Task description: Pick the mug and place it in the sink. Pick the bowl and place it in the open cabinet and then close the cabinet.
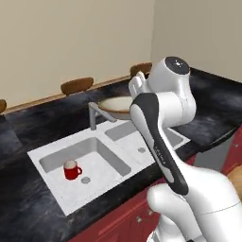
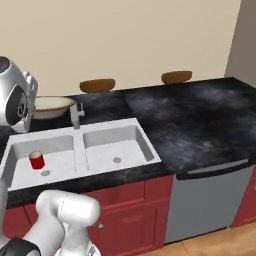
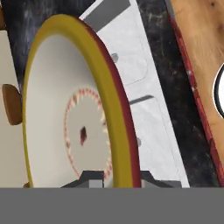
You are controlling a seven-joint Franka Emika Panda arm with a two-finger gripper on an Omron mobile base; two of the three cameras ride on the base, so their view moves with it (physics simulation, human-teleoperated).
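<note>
One step looks done: the mug (image 1: 72, 169) stands in the sink (image 1: 56, 191). End effector (image 3: 114, 177) straddles the bowl (image 3: 65, 113) rim at its 3 o'clock; whether it grips yet, I cannot tell. Next: lift toward the cabinet.

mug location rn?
The mug stands upright in the left basin of the sink, beside the round drain; in the right base view it is at the left, below the faucet.

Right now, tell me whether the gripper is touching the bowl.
Touching. In the hand view the bowl has its rim running down between the two fingertips of the gripper, one on each side of it, with no gap showing.
</note>
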